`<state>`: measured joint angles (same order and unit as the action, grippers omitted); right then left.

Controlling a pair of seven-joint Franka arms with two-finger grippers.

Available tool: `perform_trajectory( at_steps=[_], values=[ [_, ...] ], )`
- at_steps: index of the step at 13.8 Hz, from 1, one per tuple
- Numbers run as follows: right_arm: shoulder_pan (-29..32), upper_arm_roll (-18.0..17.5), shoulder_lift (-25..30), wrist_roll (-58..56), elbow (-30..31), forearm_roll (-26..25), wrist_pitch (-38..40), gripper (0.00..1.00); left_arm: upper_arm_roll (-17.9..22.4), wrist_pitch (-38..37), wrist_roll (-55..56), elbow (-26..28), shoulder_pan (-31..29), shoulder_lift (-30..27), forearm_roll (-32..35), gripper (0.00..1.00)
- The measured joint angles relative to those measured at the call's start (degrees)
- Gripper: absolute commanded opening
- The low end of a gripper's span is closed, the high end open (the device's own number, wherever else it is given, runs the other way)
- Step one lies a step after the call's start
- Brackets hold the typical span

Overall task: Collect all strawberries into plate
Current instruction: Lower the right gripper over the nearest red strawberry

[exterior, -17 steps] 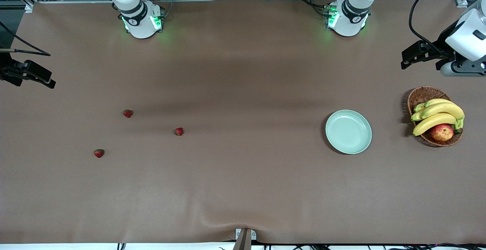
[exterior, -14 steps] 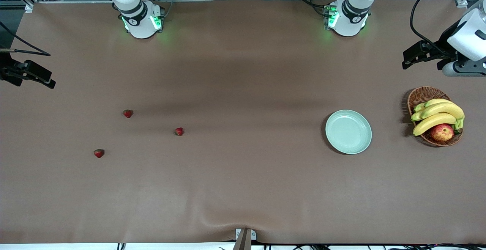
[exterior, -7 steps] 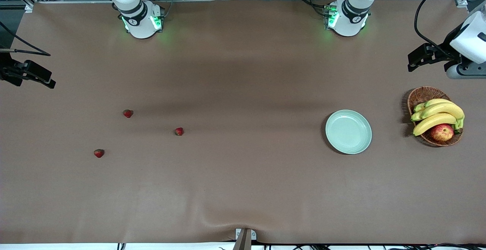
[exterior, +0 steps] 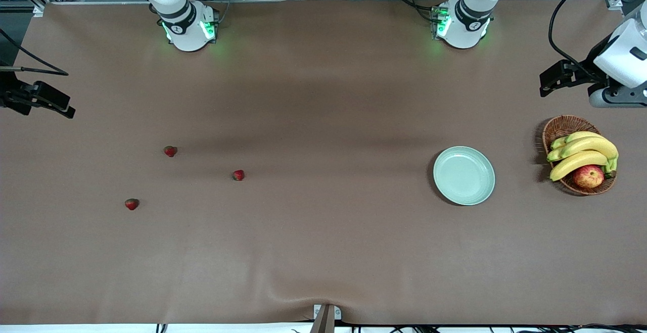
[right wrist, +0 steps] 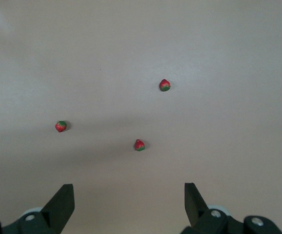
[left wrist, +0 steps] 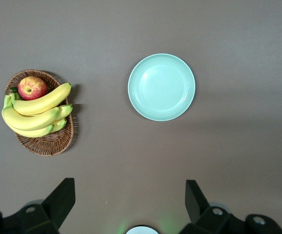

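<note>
Three strawberries lie apart on the brown table toward the right arm's end: one [exterior: 170, 151], one [exterior: 238, 175] and one [exterior: 132, 203]. They also show in the right wrist view [right wrist: 164, 85] [right wrist: 139, 145] [right wrist: 60, 126]. The pale mint-green plate [exterior: 464, 175] sits bare toward the left arm's end and shows in the left wrist view [left wrist: 161, 87]. My right gripper [exterior: 63, 106] [right wrist: 129, 197] is open and empty, high over the table's edge at the right arm's end. My left gripper [exterior: 546, 83] [left wrist: 130, 195] is open and empty, high over the table beside the basket.
A brown wicker basket [exterior: 556, 127] [left wrist: 48, 144] with bananas [exterior: 581, 153] and a red-yellow apple [exterior: 588, 176] stands beside the plate, at the left arm's end of the table.
The left arm's hand has shifted slightly over the table's end and come partway back. The right arm, strawberries and plate have not moved.
</note>
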<state>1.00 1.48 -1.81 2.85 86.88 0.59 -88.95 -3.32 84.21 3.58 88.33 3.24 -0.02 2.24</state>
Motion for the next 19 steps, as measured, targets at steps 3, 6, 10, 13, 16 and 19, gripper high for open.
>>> perform_trajectory(
  at_steps=[3,6,10,13,16,19],
  values=[
    [0.0,0.0,-0.8,0.0,0.1,0.0,-0.3,1.0,0.0,0.0,0.0,0.0,0.0,0.2,0.0,1.0],
    [0.0,0.0,-4.2,0.0,0.5,-0.1,-2.0,1.0,0.0,0.0,0.0,0.0,0.0,0.3,0.0,1.0],
    [0.1,0.1,-9.7,0.0,0.6,-0.1,-6.6,1.0,0.0,0.0,0.0,0.0,0.0,0.9,0.0,1.0],
    [1.1,0.2,-14.0,-0.1,1.0,-0.2,-9.6,1.0,0.0,0.0,0.0,-0.1,0.0,1.0,0.0,1.0],
    [2.1,0.2,-18.7,-0.8,2.1,-0.1,-15.2,1.0,0.0,0.0,0.0,-0.2,-0.1,1.0,0.0,1.0],
    [2.1,0.2,-21.9,-1.0,8.1,-0.1,-28.6,1.0,0.0,0.0,0.0,-0.2,-0.1,1.0,0.0,1.0]
  ],
)
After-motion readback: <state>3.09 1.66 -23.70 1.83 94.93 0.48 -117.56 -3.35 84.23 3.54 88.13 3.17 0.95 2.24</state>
